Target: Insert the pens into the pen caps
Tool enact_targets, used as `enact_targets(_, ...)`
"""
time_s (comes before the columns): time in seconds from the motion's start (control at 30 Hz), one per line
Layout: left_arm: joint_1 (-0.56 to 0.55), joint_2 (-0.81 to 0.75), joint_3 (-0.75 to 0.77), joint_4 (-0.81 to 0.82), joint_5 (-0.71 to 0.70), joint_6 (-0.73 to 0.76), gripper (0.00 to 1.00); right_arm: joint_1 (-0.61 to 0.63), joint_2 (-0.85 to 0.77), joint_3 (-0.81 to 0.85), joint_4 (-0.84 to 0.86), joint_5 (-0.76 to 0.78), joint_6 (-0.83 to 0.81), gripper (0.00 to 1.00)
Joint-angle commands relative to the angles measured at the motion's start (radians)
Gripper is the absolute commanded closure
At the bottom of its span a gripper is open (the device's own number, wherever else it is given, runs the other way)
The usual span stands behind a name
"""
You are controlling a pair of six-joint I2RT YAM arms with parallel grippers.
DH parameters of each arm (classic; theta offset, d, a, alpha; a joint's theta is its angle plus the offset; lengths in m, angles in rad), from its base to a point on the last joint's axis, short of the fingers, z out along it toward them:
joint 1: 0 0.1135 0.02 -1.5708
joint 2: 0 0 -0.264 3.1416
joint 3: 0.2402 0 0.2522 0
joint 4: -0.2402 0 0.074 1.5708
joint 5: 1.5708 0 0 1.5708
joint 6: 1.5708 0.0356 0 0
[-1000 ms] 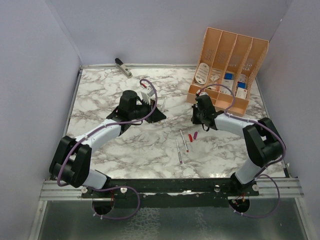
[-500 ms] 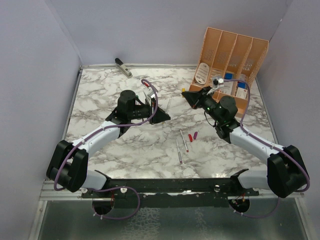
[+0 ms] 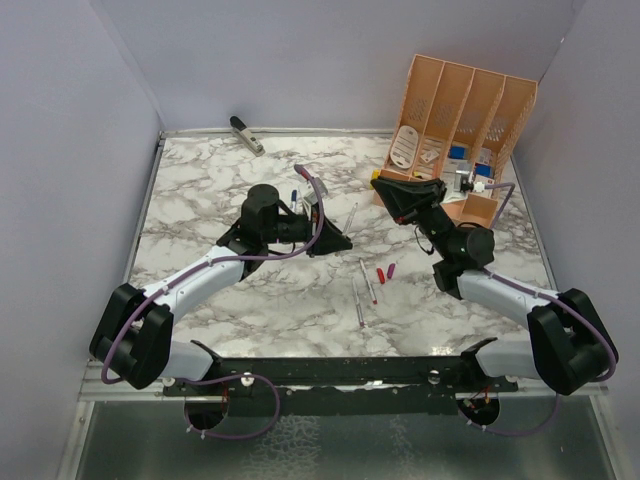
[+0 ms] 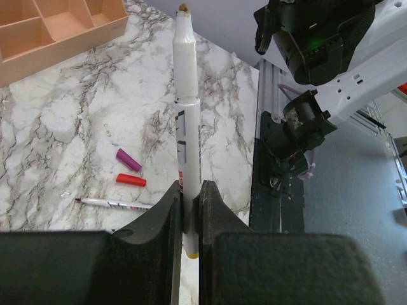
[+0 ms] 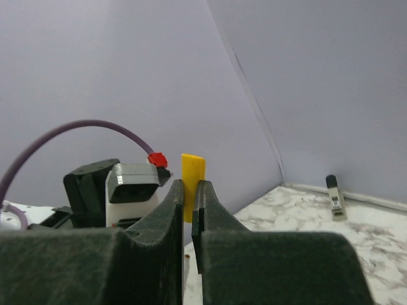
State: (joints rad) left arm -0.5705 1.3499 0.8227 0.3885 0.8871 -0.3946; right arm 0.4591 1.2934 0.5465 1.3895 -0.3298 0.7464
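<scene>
The wrist views show the grips most plainly: the left claw (image 4: 189, 192) clamped on a pen (image 4: 186, 114) above the table (image 4: 63, 127), where a magenta cap (image 4: 128, 159) and red cap (image 4: 130, 180) lie, and the right claw (image 5: 189, 190) pinching a yellow cap (image 5: 193, 170) aloft.

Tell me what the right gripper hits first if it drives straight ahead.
Probably nothing near: the right gripper, shut on the yellow cap, points just past the left arm's wrist toward the wall. Depth is unclear, so it might clip that wrist.
</scene>
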Motion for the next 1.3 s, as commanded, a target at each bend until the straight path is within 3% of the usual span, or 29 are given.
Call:
enact_targets(0.0, -0.009, -0.031, 0.043, 0.033, 0.017, -0.005, 1.00, 0.004, 0.011, 0.010, 0.112, -0.064, 0.049, 0.99)
enact_targets(0.53, -0.043, -0.018, 0.094, 0.038, 0.015, -0.018, 1.00, 0.006, 0.080, -0.010, 0.240, -0.093, 0.137, 0.99)
enact_targets(1.27, -0.043, 0.003, 0.078, 0.041, 0.000, -0.015, 1.00, 0.005, 0.077, -0.014, 0.389, -0.009, 0.189, 0.99)
